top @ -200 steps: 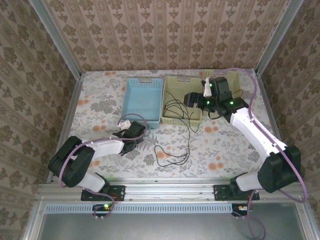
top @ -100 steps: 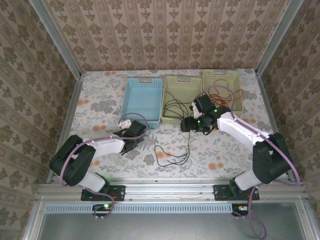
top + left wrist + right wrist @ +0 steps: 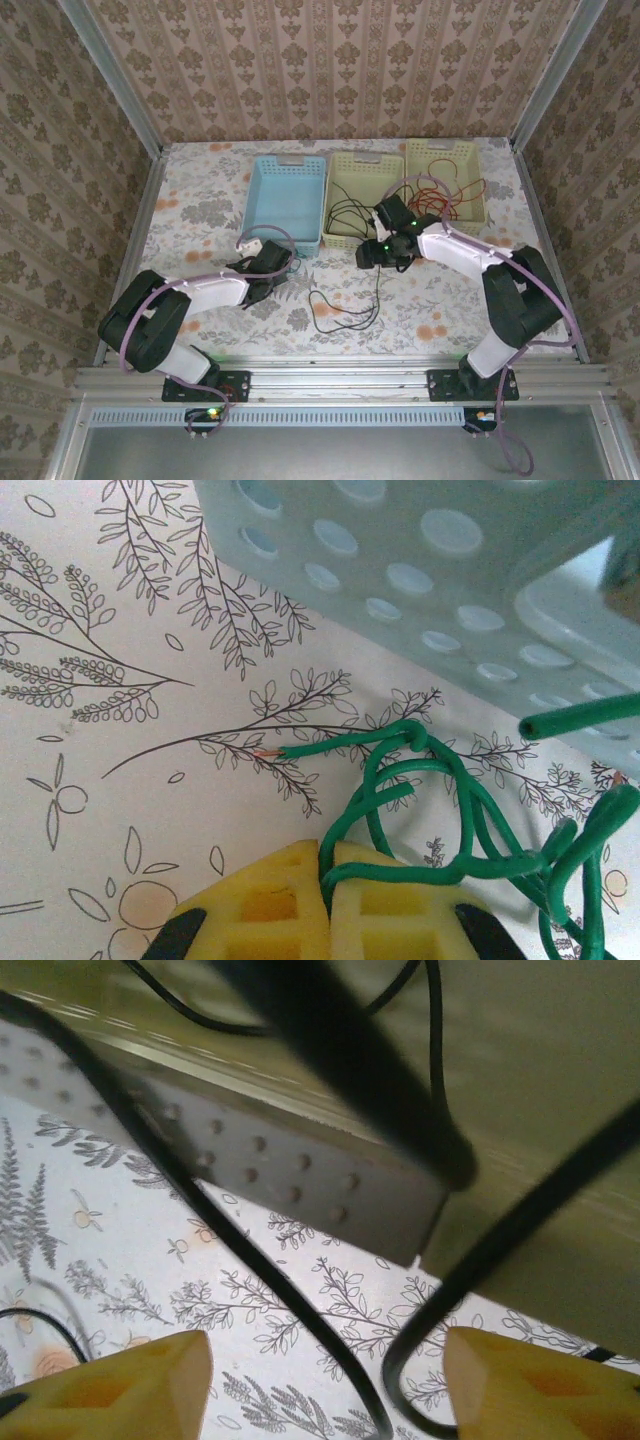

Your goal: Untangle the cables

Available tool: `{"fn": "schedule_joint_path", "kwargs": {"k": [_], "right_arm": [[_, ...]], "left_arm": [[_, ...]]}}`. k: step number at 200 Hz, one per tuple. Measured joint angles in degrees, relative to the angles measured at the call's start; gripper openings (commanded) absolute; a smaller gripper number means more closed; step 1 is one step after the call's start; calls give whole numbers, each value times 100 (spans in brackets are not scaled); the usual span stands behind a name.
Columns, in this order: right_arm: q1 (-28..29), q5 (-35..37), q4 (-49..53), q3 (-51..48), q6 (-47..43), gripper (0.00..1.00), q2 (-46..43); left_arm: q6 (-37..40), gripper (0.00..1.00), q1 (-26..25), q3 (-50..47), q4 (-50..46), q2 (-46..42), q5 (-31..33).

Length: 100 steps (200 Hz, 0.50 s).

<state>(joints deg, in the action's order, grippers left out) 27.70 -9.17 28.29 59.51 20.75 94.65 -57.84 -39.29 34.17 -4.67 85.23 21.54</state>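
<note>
We took the middle basket point(image 3: 365, 157) as our mark. The right gripper point(image 3: 325, 1360) hung at that basket's near wall, low over the table point(image 3: 200, 200), with its fingers standing part open and clamped on nothing. The black cable point(image 3: 245, 1252) ran through the gap between them, and a second bend of it curved close by one finger. That cable started inside the middle basket, crossed its near rim and trailed onto the table on the near side, ending in a loose loop. The red cable point(image 3: 455, 188) lay heaped in the third basket point(image 3: 445, 146), just right of the middle one, apart from the black. The left gripper point(image 3: 328, 855) sat well to the left of the middle basket, at the near corner of the blue basket point(image 3: 290, 160) that stood beside it. Its fingers were pressed together on the green cable point(image 3: 412, 736), whose kinked loops spread on the table in front of them.

We judged the step in hand to be the pickup of the black cable, with red by itself and green in the left grip. The next move called for the right fingers to shut on one strand only, not both near the gap. Then it needed a lift high enough to draw the slack over the middle basket's rim without dragging the basket along.
</note>
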Motion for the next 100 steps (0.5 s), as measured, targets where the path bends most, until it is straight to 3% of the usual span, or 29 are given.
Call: {"fn": "schedule_joint_path", "kwargs": {"k": [28, 50, 69, 100], "right_arm": [[37, 155, 0, 0, -4, 38, 144], [37, 254, -24, 0, 9, 14, 144], [37, 297, -48, -11, 24, 0, 85], [37, 415, 85, -76, 0, 0, -487]], "left_arm": [[0, 0, 0, 0, -2, 0, -4], [0, 0, 0, 0, -4, 0, -4], [0, 0, 0, 0, -4, 0, -4], [0, 0, 0, 2, -4, 0, -7]]}}
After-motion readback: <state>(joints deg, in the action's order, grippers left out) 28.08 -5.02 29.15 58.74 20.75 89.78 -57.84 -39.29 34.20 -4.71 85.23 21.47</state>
